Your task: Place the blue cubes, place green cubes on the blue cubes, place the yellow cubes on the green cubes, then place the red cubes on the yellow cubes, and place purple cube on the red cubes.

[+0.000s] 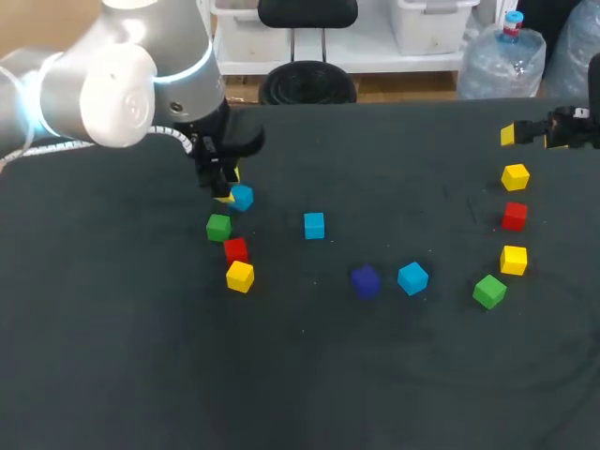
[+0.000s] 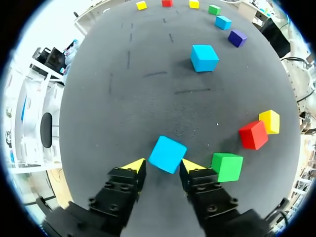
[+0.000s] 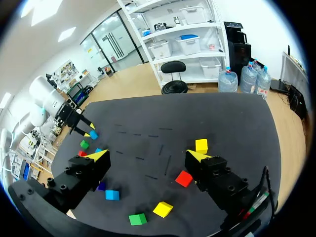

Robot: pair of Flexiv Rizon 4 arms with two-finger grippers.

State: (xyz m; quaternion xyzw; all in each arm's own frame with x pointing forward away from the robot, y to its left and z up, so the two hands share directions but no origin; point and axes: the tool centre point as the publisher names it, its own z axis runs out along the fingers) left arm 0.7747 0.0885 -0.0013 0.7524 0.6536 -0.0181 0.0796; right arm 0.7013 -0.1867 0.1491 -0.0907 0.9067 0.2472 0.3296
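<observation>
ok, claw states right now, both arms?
Left claw: open, blue cube between its tips, not clamped.
Right claw: open, empty.

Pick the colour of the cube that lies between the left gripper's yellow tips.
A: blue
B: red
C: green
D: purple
A: in the left wrist view a blue cube lies on the table between the tips of the left gripper, while the nearest green cube lies beside the gripper, outside its fingers.
</observation>
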